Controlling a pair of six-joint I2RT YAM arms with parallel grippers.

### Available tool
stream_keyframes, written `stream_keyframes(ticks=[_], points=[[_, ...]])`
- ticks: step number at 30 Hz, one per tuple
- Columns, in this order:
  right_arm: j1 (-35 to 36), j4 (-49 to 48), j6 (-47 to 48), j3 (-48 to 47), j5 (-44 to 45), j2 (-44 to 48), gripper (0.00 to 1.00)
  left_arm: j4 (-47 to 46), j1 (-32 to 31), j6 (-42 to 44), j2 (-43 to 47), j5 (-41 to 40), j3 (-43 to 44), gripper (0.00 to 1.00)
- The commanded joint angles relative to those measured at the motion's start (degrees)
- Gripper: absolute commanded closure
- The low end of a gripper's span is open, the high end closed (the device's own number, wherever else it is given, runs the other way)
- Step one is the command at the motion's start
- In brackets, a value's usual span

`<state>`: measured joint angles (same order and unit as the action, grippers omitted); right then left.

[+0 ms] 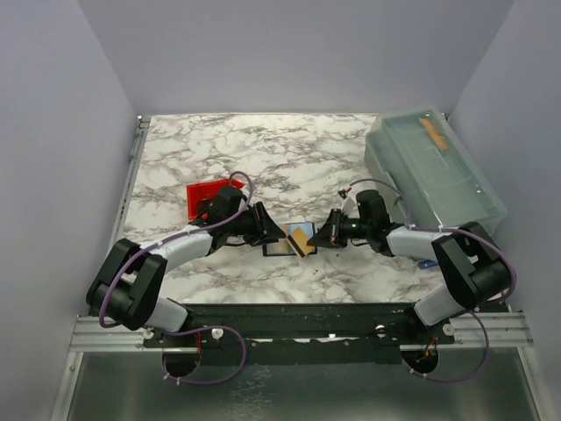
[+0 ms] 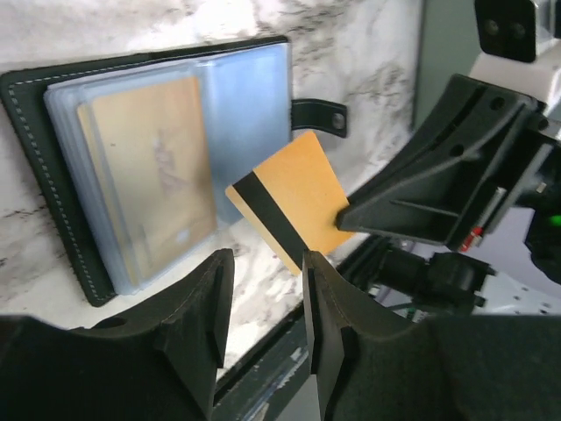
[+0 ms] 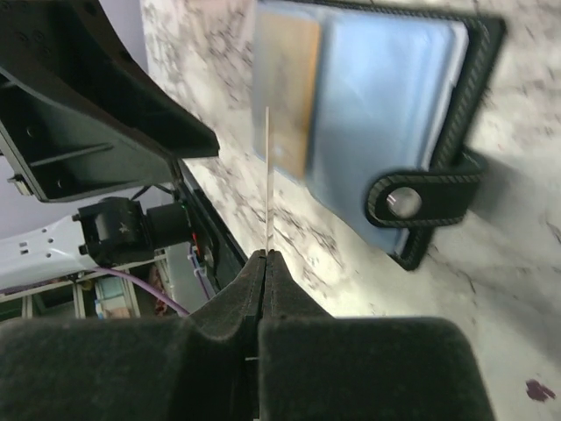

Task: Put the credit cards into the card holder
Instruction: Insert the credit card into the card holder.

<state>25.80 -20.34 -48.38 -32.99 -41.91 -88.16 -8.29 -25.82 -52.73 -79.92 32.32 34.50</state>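
Note:
The black card holder [image 1: 279,243] lies open on the marble table between my two grippers. In the left wrist view the card holder [image 2: 35,167] shows clear sleeves with a yellowish card [image 2: 153,175] inside. My right gripper [image 1: 321,237] is shut on an orange-yellow credit card [image 2: 294,210] with a black stripe, held tilted just off the holder's strap side. The right wrist view shows that card [image 3: 267,175] edge-on in the right gripper [image 3: 266,256], with the holder [image 3: 394,105] and its snap strap [image 3: 405,202] beyond. My left gripper [image 2: 267,294] is open and empty beside the holder.
A small red tray [image 1: 203,195] sits behind the left arm. A large translucent grey-blue lidded box [image 1: 434,167] stands at the back right. A small blue object [image 1: 427,263] lies by the right arm. The table's near edge runs well in front of both grippers.

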Motion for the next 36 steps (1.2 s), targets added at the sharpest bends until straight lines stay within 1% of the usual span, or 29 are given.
stream_keyframes(ticks=[1, 5, 10, 20, 29, 34, 36], points=[[-0.2, -5.7, -0.6, 4.2, -0.7, -0.8, 1.00, 7.9, -2.9, 6.1, -3.4, -8.9, 3.5, 0.57], [-0.2, -15.2, -3.8, 7.3, -1.2, -3.7, 1.00, 11.4, -3.8, 7.6, -5.5, -13.1, 5.1, 0.57], [-0.2, -19.3, -5.6, 8.5, -0.4, -5.7, 1.00, 15.6, -3.8, 8.2, -6.7, -17.3, 6.2, 0.58], [-0.2, -19.7, -4.2, 7.9, 1.4, -9.3, 1.00, 17.2, -3.8, 6.2, -7.3, -19.4, 5.0, 0.59], [-0.1, -15.5, -0.2, 5.0, 5.1, -9.4, 1.00, 17.3, -3.8, 5.8, -8.3, -18.3, 4.4, 0.59], [-0.1, -17.4, -0.1, 3.4, 5.1, -11.4, 1.00, 17.0, -3.8, 5.4, -9.0, -16.4, 5.1, 0.57], [-0.1, -18.6, -0.1, 2.8, 5.0, -12.0, 1.00, 16.8, -3.8, 5.4, -7.9, -16.1, 5.3, 0.53]])
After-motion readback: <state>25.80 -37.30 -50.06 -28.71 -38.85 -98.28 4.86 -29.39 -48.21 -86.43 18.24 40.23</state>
